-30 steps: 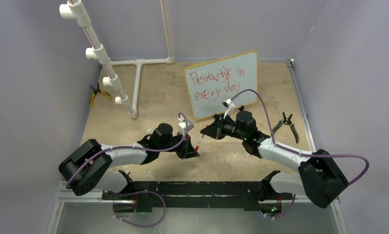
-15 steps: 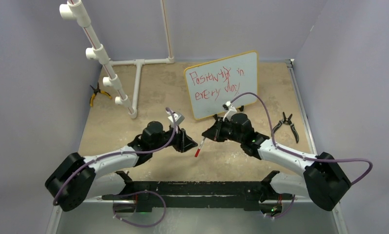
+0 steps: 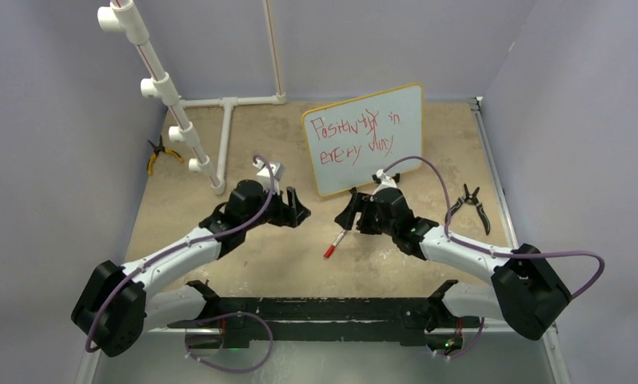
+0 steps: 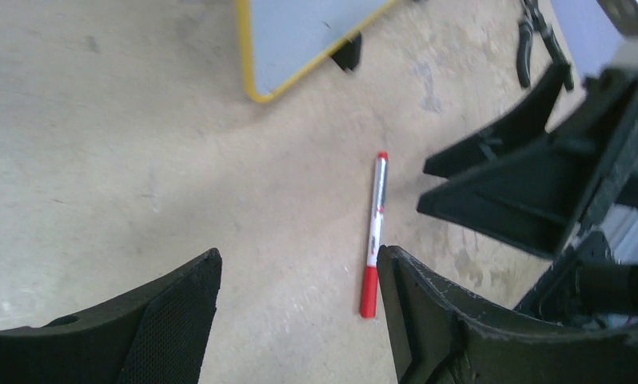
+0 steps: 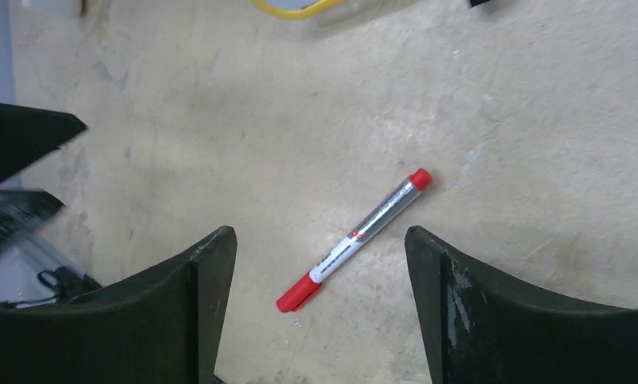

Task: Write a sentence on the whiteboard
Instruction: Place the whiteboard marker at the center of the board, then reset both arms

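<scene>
From the top view I'd call the writing done: the sentence sits in two red scrawled lines on the whiteboard, which stands propped at about 1 o'clock from the middle of the bench. The marker lies loose on the bench toward 6 o'clock of the board, with neither arm touching it. The left tool is spread wide and empty, and so is the right tool; they hang just beside the marker at its 10 and 1 o'clock. As I judge it, all that is left is to pull the arms home. Only the top view lets me read the words; it also shows the black pliers at 3 o'clock. The wrist views catch just a yellow corner of the board and no writing. What they add is the close proof: the right wrist view has the marker flat on the bench between released jaws, apparently capped, and the left wrist view shows the other tool just past it.
</scene>
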You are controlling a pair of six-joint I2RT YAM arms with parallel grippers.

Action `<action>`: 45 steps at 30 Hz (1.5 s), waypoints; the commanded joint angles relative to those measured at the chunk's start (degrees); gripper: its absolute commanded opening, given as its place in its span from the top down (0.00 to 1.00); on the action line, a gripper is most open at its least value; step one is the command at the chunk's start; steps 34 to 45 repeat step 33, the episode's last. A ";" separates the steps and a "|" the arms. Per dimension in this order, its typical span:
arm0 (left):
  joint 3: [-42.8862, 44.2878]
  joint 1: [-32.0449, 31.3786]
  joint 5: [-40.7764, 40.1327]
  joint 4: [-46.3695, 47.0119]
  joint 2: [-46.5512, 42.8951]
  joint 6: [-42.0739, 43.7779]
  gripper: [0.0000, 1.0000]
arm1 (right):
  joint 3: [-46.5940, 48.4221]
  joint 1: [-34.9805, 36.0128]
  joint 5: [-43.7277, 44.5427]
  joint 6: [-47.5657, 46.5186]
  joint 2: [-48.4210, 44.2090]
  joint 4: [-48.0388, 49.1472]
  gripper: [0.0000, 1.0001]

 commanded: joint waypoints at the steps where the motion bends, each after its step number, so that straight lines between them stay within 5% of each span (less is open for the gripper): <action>1: 7.12 6.83 1.72 -5.65 2.08 -3.72 0.30 | 2.66 -2.13 5.49 -3.87 -1.93 -1.71 0.14; 9: 16.94 19.72 1.31 -14.85 3.54 2.13 0.29 | 5.97 -14.45 6.59 -14.91 -11.22 -3.76 0.08; 16: 23.19 19.49 -16.36 -17.46 -4.19 10.69 0.29 | 5.31 -15.54 17.04 -25.72 -27.04 0.34 0.07; 22: 17.71 19.06 -17.76 -13.08 -12.05 15.94 0.25 | -0.74 -15.56 20.54 -30.37 -38.22 8.38 0.07; 45: 16.35 18.60 -18.06 -12.25 -13.28 17.27 0.20 | 0.42 -15.54 19.61 -30.71 -37.05 7.77 0.08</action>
